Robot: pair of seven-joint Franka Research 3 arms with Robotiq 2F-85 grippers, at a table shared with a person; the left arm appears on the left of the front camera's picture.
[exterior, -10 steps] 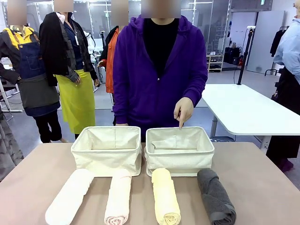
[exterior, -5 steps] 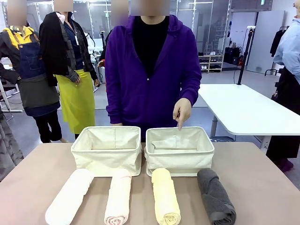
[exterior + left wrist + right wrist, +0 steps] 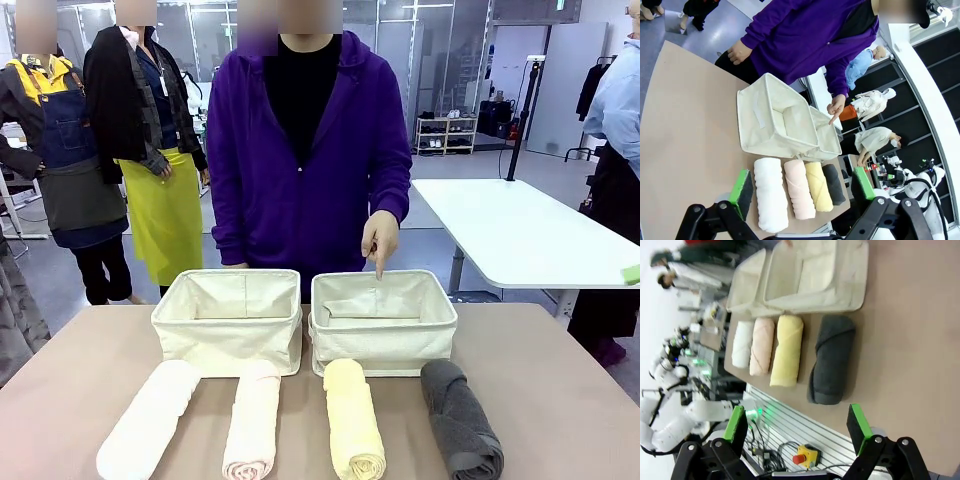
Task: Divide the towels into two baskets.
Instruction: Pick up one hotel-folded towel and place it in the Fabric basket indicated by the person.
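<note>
Left gripper (image 3: 802, 184) and right gripper (image 3: 796, 422) hang spread and empty, towels (image 3: 352, 420) rowed just before the baskets (image 3: 230, 335), seemingly for easy picking, person's hand (image 3: 379, 240) pointing into one.

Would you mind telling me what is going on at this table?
Nothing has been sorted yet. The white towel, pink towel, yellow towel and grey towel lie in a row on the table, in front of the left basket and right basket, neither holding a towel. A person across the table points a hand down at the right basket. The left end effector and right end effector are open, clear of the towels.
</note>
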